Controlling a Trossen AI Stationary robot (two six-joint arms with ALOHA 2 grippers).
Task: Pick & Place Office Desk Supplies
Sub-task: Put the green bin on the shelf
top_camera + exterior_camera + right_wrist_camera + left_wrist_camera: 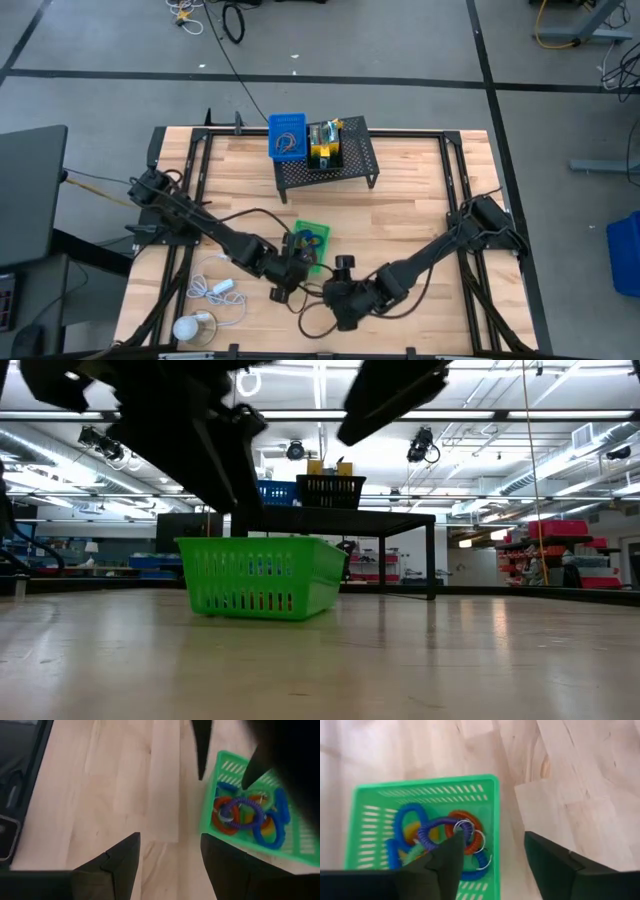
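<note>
A green tray (312, 240) stands on the table's near middle and shows in the low view as well (262, 575). In it lie blue, purple and orange loops (442, 832). My left gripper (492, 837) hangs open above the tray's side wall (496, 820); one finger is over the loops, the other over bare wood. In the high view it is at the tray's near edge (297, 257). My right gripper (170, 837) is open over bare wood, a little toward the near edge from the tray (250, 815), with nothing between its fingers (328, 292).
A black mesh stand (330, 165) at the far middle carries a blue tray (287, 135), a yellow block (322, 152) and a black tray (350, 135). A white coiled cable with plug (215, 290) and a white ball (188, 328) lie near left. Bare wood lies to the right.
</note>
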